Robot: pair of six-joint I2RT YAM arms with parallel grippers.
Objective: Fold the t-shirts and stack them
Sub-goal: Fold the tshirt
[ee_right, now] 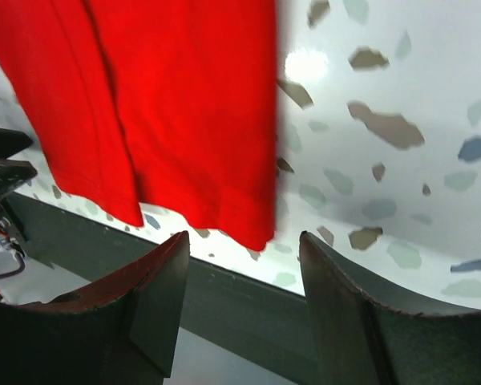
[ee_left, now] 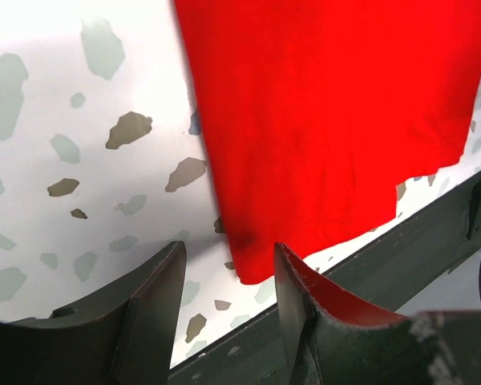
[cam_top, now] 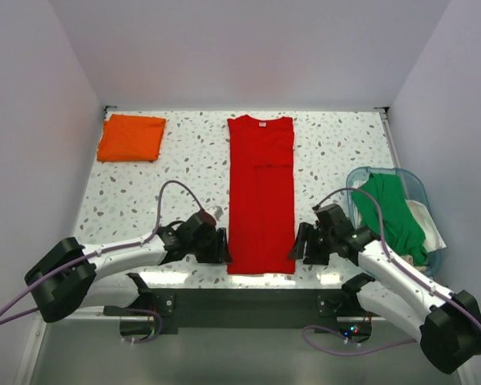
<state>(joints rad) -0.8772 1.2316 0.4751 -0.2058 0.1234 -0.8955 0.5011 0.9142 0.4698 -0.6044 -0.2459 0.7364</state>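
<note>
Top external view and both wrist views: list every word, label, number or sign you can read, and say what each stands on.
Red t-shirt, small white neck label: too small to read.
No other words, numbers or signs show in any view.

Red t-shirt [cam_top: 260, 192]: solid bright red, with a small white neck label [cam_top: 262, 123].
Orange t-shirt [cam_top: 131, 137]: plain orange.
Green t-shirt [cam_top: 393, 212]: plain green.
Tub [cam_top: 413, 181]: translucent pale teal.
Tabletop [cam_top: 184, 160]: white, speckled with grey, brown and bluish flecks.
Left pincer [ee_left: 228, 253]: black.
Right pincer [ee_right: 244, 238]: black.
Arms [cam_top: 120, 255]: white shells, black joints.
Cables [cam_top: 172, 184]: greyish purple.
</note>
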